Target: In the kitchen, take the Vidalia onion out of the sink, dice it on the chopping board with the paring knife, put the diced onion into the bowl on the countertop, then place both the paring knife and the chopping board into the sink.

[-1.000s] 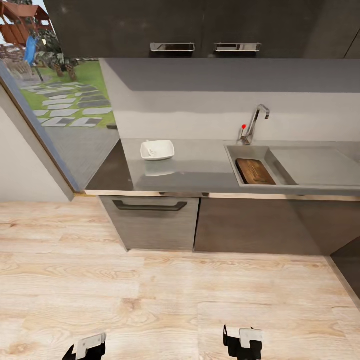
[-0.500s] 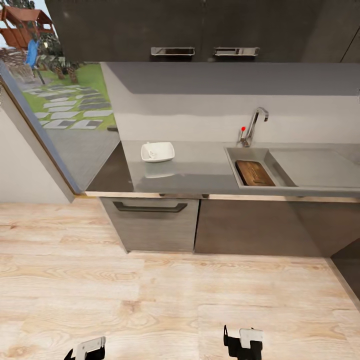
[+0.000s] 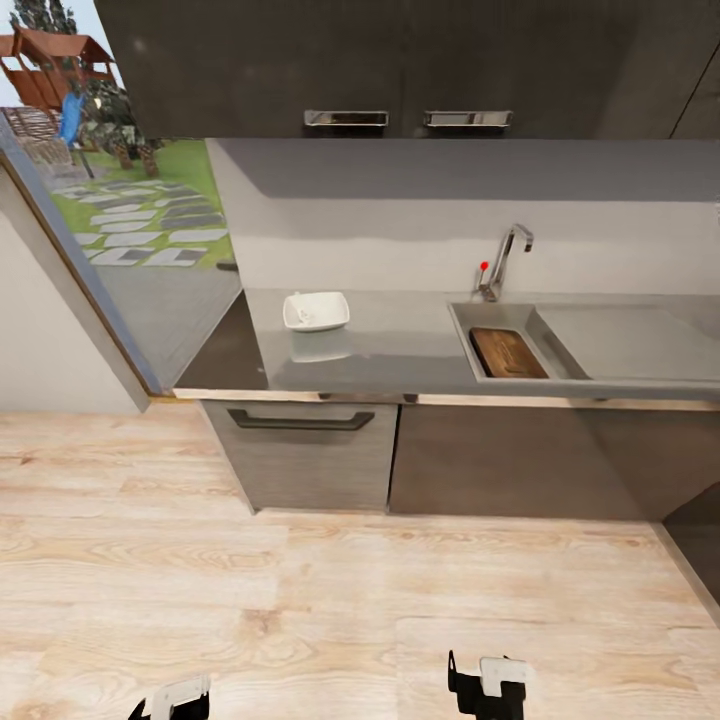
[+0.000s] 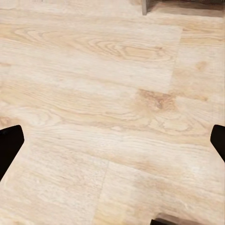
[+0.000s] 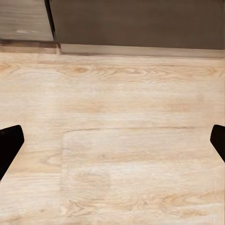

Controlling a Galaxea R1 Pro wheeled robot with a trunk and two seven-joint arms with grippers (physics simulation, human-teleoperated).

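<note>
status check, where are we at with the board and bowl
Both grippers, left and right, low over floor, jaws open, empty. Board in sink, bowl on countertop. Nothing in the way.

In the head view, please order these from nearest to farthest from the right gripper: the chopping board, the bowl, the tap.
From the right gripper, low over the floor:
1. The chopping board, lying in the sink, straight ahead.
2. The bowl, on the countertop, ahead and to the left.
3. The tap, behind the sink at the wall.
</note>
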